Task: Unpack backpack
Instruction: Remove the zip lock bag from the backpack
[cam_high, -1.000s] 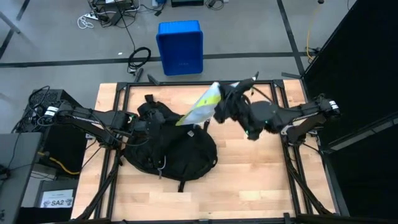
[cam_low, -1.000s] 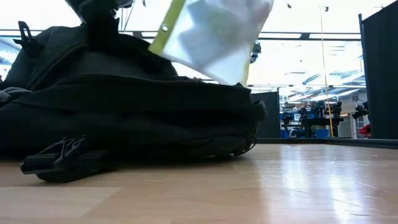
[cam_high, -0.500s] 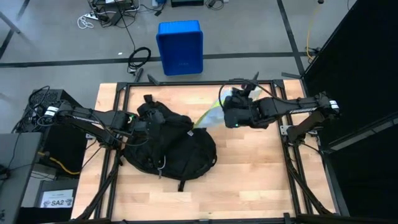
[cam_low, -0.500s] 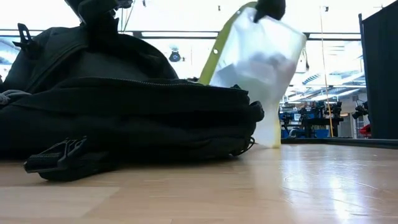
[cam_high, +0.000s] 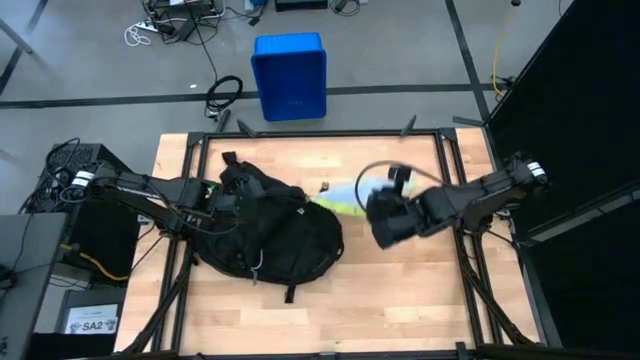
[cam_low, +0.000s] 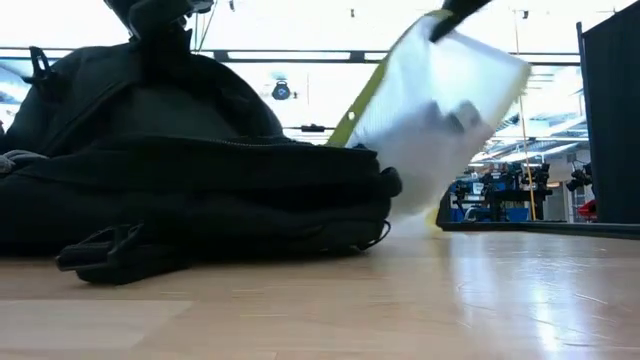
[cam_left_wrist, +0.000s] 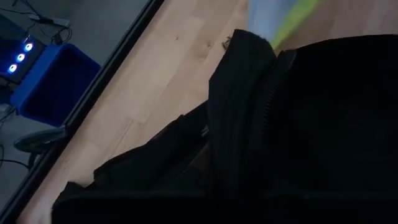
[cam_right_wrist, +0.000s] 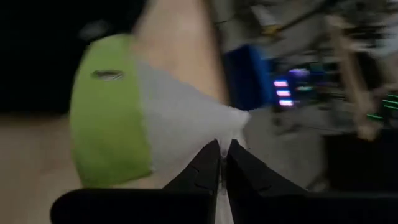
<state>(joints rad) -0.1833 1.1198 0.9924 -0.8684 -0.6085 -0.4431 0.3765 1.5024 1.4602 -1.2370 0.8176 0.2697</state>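
One pouch (cam_high: 345, 192), apparently tool-pinched (cam_right_wrist: 222, 163), overlaps backpack (cam_high: 270, 235) edge.

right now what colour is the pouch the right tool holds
White with a lime-green edge strip; the pouch shows best in the right wrist view.

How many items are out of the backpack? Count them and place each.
1: a white-and-green pouch, held in the right gripper just right of the backpack. The bag may hide more inside.
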